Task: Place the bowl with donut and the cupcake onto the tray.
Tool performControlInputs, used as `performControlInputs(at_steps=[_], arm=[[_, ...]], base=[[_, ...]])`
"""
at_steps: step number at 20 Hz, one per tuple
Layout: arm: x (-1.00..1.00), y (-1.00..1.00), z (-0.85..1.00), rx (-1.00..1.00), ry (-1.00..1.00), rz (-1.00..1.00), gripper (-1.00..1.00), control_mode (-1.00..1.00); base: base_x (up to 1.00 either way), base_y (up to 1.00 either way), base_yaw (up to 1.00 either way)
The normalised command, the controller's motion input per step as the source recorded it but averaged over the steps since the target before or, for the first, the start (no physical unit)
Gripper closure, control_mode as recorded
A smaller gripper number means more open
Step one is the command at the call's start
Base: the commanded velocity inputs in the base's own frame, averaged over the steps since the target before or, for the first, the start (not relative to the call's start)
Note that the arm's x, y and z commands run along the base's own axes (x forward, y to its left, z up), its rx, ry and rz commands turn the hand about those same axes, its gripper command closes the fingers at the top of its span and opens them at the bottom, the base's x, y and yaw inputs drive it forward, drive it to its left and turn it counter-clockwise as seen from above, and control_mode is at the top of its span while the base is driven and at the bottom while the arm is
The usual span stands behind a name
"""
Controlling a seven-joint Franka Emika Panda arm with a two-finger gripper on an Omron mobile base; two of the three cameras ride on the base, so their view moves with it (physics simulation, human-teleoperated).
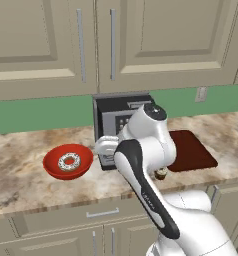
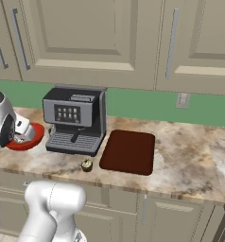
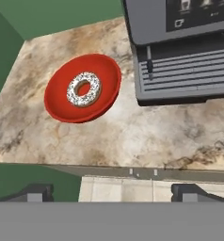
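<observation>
Red bowl — sat on the marble counter, left of the coffee machine, with the sprinkled donut lying inside it. Cupcake stood near the counter's front edge, just before the machine. Maroon tray lay flat to the machine's right, bare. Gripper — jaws spread wide, holding nothing, above the counter edge short of the bowl.
</observation>
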Motion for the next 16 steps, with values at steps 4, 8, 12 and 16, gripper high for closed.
performControlInputs(at_steps=[4, 8, 12, 16], arm=[[0.25, 0.33, -0.47, 0.13, 0.00, 0.00, -1.00, -1.00], [0.32, 0.39, -0.36, 0.07, -0.04, -0.02, -1.00, -1.00], [0.35, 0.46, -0.32, 0.00, -0.06, -0.06, -1.00, -1.00], [0.40, 0.30, -0.27, -0.04, -0.03, -0.10, -1.00, -1.00]], base=[[0.00, 0.00, 0.00], [0.00, 0.00, 0.00], [0.00, 0.00, 0.00], [0.00, 0.00, 0.00]])
